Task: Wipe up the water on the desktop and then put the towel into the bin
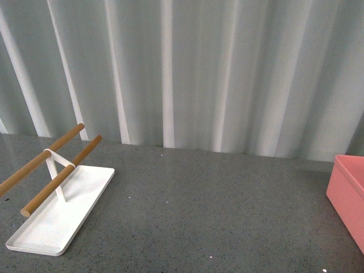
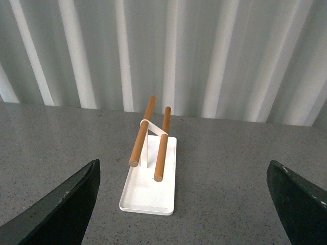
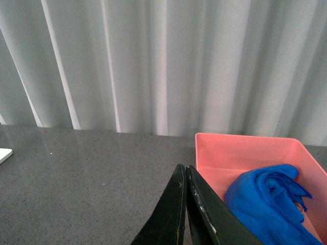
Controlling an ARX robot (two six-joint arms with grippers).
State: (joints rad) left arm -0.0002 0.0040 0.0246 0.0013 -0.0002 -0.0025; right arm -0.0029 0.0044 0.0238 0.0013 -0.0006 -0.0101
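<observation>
Tray left, bin right, curtain behind

The tray [image 1: 85,199] is sitting far left on the desktop [image 1: 216,216], the bin [image 1: 350,193] far right, the towel [image 3: 268,204] seemingly lying bunched inside it.

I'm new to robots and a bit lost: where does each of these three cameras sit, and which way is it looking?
Front view: on the robot's body, facing across the desktop to the curtain; no arm shows.
Left wrist view: on the left arm, facing the tray; open left gripper at the edges.
Right wrist view: on the right arm, facing the bin holding the towel; shut right gripper below.
Front and left wrist views share the tray.
</observation>
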